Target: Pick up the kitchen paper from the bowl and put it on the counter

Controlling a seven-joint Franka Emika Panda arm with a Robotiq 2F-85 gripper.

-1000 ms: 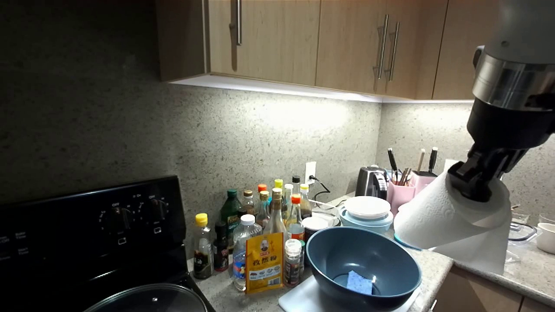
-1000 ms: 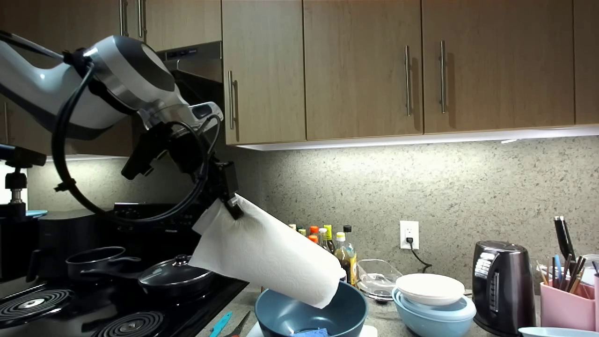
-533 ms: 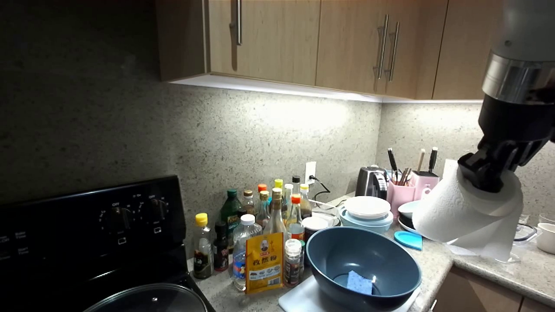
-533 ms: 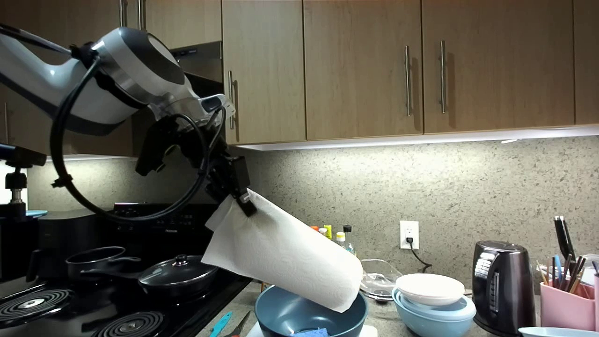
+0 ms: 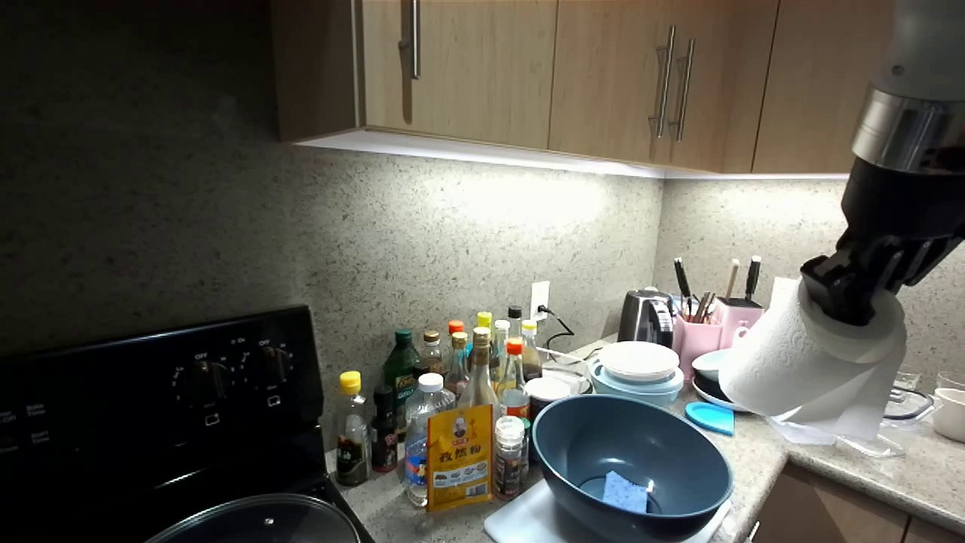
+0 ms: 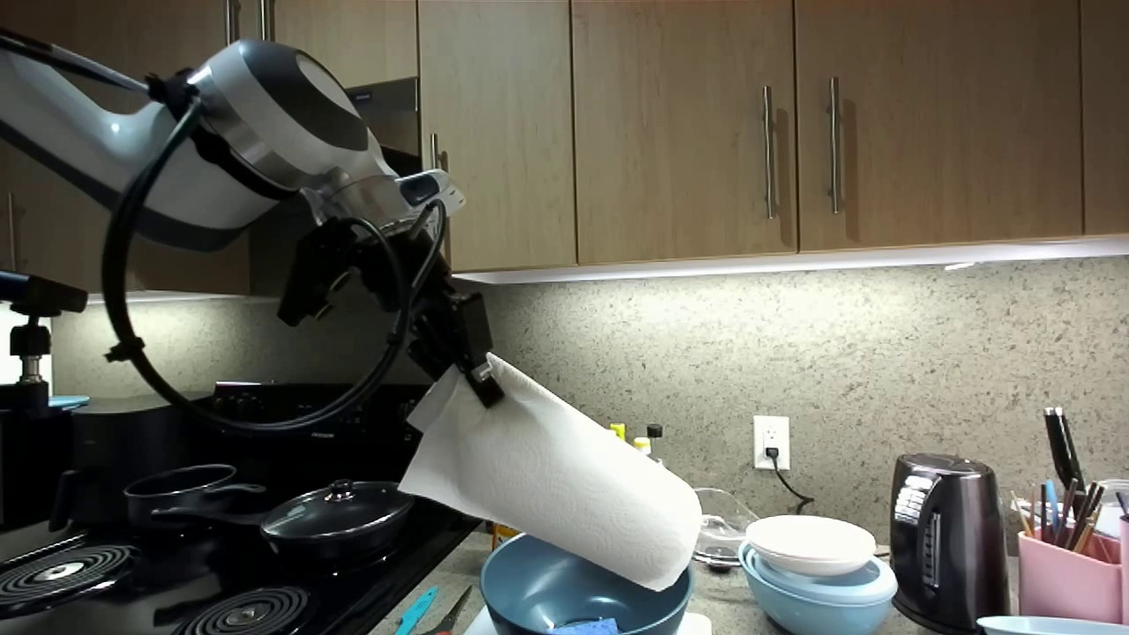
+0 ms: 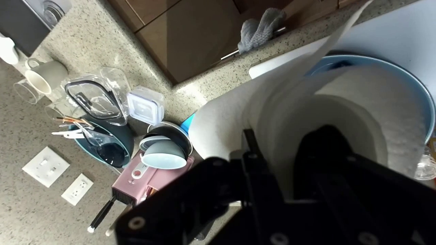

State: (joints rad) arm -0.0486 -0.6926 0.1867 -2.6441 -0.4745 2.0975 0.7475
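The kitchen paper (image 5: 799, 369), a thick white roll, hangs tilted in the air; it also shows in an exterior view (image 6: 582, 494) and the wrist view (image 7: 218, 126). My gripper (image 5: 838, 302) is shut on its upper end, also seen in an exterior view (image 6: 487, 386). In the wrist view the gripper (image 7: 284, 134) has one finger inside the core and one outside the wall. A loose sheet hangs off the roll. The dark blue-grey bowl (image 5: 580, 430) stands on a white board, partly hidden behind the roll in an exterior view (image 6: 547, 586). The speckled counter (image 5: 758, 452) lies below.
A blue sponge (image 5: 625, 492) lies in the bowl. Several bottles (image 5: 460, 377) stand beside it. Stacked dishes (image 5: 641, 369), a kettle (image 6: 949, 538) and a pink utensil holder (image 6: 1069, 573) stand along the wall. The black stove (image 6: 203, 582) adjoins the counter. Clear containers (image 7: 98, 98) sit at the corner.
My gripper and the kitchen paper have moved right in both exterior views. The roll's loose sheet hangs higher in an exterior view. The bowl has not moved.
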